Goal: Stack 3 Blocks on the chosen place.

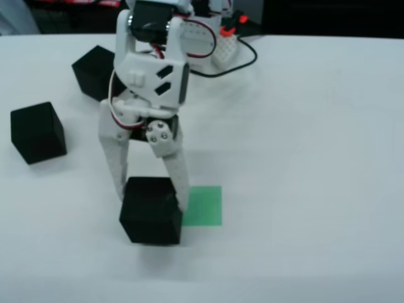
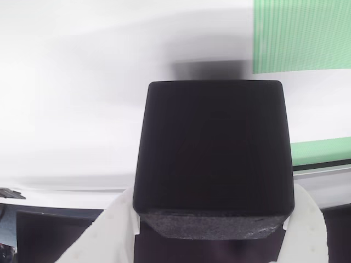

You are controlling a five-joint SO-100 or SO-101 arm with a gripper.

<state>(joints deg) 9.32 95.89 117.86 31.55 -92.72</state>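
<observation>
The gripper [image 1: 151,197] is clamped on a black cube [image 1: 151,210], one white finger on each side face, as the view from the front shows. The cube seems to hang just clear of the white table [image 1: 315,126]; a faint shadow lies under it, though the view is too soft to be certain it is lifted.

The green striped square [image 1: 203,205] lies flat on the table immediately to the right of the held cube in the front view, its left part hidden behind the cube and the nearer finger. In the view that rides on the gripper, the cube [image 2: 213,156] sits between the fingers and the green square [image 2: 301,35] shows above and to the right of it. So the coming move is likely a short sideways shift toward the square, then a lowering.

Two more black cubes wait toward the far left corner of the table: one [image 1: 38,131] near the left edge, another [image 1: 96,71] farther back, partly behind the arm.
</observation>
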